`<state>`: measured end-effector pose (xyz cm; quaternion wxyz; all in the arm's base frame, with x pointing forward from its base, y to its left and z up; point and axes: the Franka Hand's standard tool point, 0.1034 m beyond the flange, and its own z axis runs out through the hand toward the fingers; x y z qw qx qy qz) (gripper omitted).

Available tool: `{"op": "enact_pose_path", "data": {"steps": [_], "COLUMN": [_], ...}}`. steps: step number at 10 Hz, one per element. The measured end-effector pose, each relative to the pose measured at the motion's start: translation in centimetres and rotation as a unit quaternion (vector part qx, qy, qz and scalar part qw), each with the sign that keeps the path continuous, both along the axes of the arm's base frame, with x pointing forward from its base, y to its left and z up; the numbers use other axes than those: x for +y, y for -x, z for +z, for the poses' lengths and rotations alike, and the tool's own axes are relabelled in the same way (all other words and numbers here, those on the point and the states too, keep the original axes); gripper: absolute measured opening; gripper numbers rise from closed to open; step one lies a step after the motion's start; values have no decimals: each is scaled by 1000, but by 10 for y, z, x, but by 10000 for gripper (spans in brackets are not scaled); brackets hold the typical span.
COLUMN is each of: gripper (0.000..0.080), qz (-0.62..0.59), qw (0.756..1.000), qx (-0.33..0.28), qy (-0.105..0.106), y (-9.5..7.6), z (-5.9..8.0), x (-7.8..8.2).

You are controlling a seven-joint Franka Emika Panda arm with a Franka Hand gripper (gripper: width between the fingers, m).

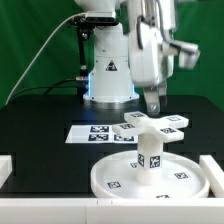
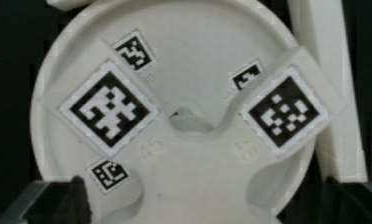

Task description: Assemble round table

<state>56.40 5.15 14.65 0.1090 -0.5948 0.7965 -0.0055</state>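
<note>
The big rimmed disc (image 1: 150,180) lies flat on the black table (image 1: 40,115), nearest the camera, and the post and cross sit on it. The short post (image 1: 150,152) stands upright at the disc's middle, with the cross-shaped piece (image 1: 152,124) resting level on its top. Behind the disc lies the marker board (image 1: 92,132). The gripper (image 1: 152,104) hangs over the cross's far side; its jaws are open and grip no arm. I'd say keep the cross square on the post while turning it.

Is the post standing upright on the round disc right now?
Yes, the post stands upright at the middle of the disc, with the cross-shaped piece above it.
</note>
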Motion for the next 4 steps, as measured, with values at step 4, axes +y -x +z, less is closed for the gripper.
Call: {"op": "enact_pose_path", "data": {"steps": [4], "gripper": [649], "qz": [3], "qw": [1000], "qx": [0], "qy": [0], "y": [2], "z": [0], "x": [0]}}
